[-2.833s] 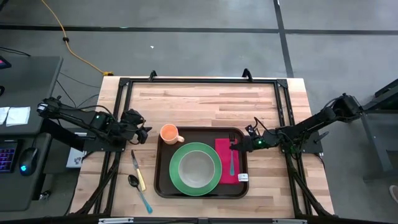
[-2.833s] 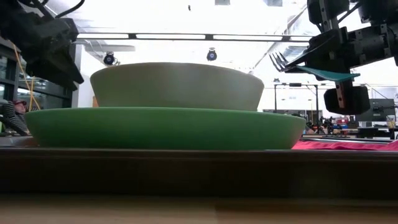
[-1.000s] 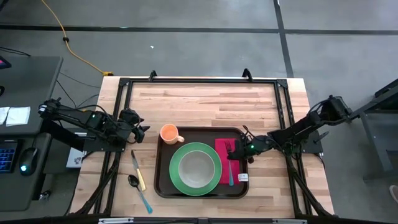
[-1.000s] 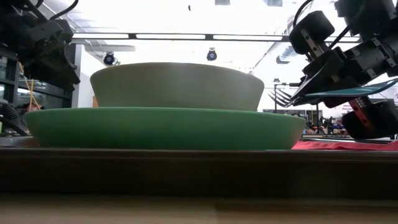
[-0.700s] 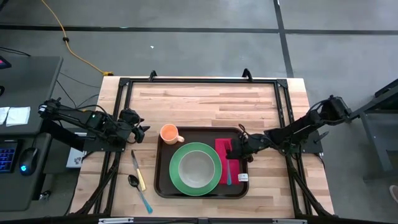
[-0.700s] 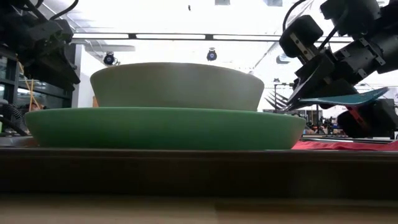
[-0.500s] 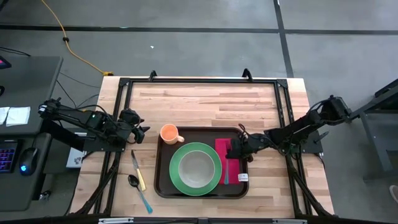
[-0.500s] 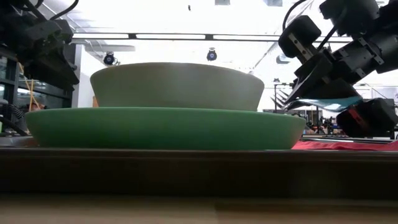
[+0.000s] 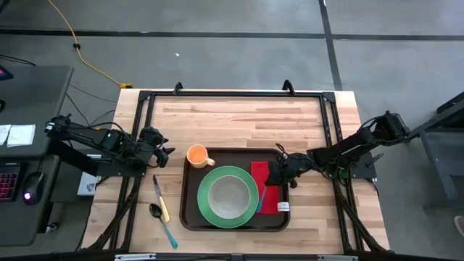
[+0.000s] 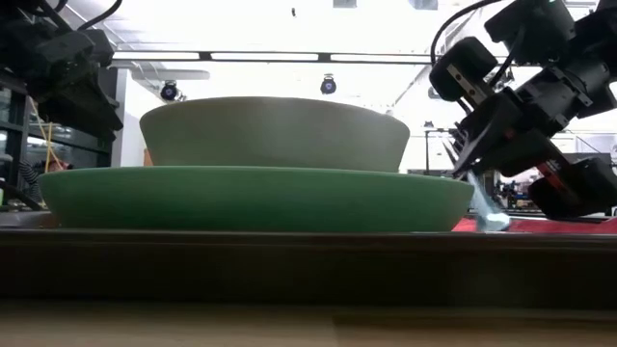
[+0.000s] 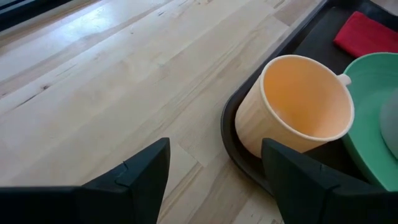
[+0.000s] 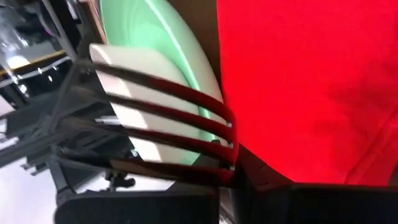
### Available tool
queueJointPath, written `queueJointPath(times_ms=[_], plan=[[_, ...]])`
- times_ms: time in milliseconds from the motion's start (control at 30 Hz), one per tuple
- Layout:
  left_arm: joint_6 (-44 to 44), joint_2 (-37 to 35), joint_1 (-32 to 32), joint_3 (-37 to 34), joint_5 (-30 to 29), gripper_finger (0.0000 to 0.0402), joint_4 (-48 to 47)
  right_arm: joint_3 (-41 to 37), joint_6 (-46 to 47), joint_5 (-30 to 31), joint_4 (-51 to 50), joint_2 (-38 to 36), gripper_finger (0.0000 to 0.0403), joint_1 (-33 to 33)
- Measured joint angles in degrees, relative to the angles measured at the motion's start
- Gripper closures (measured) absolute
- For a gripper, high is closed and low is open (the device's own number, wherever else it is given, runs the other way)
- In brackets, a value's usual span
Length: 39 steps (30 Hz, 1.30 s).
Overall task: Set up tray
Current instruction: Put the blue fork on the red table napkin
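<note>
From above, the large dark brown rectangular plastic tray (image 9: 190, 212) sits on the pale wooden table (image 9: 239, 116), toward its near edge and roughly centred. On it rests a round green plate (image 9: 207, 205) with a pale bowl (image 9: 229, 196) inside, a small orange cup (image 9: 197, 155) in the tray's far left corner and a red cloth napkin (image 9: 265, 174) along the right side. The right gripper (image 9: 278, 172) is over that napkin, clamped on a fork with a light blue handle (image 9: 259, 205), the handle slanting toward the plate's rim. The left gripper (image 9: 164, 155) hangs just left of the tray, beside the cup, fingers spread, nothing in them. A yellow-handled knife (image 9: 160, 199) and a black spoon with a blue handle (image 9: 161, 220) lie on the wood left of the tray.

At table level, plate (image 10: 251, 198) and bowl (image 10: 275, 133) fill the picture above the tray's dark rim (image 10: 289, 255). The right gripper (image 10: 482, 149) is at the right, tilted downward, the fork's blue handle (image 10: 485, 207) pointing down to the napkin (image 10: 549, 226).

Left wrist: both dark fingers (image 11: 134, 180) stand apart, the orange cup (image 11: 298, 115) ahead of them just inside the tray's corner (image 11: 233, 140).

Right wrist: dark fork tines (image 12: 168, 118) jut out from the closed fingers, across the green plate (image 12: 168, 43) and the pale bowl (image 12: 134, 112), with the red napkin (image 12: 311, 87) right beside.
</note>
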Motion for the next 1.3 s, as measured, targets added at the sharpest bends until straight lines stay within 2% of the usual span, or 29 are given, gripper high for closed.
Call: queueJointPath(times_ms=[600, 1300], plan=[[0.00, 0.00, -0.01, 0.00, -0.02, 0.0118, 0.72, 0.01, -7.84, -10.41, -1.80, -0.02, 0.0402, -6.19], [0.17, 0.00, 0.01, 0.00, -0.04, 0.0121, 0.70, 0.01, -13.52, -12.93, -1.95, -0.02, 0.0402, -7.96]])
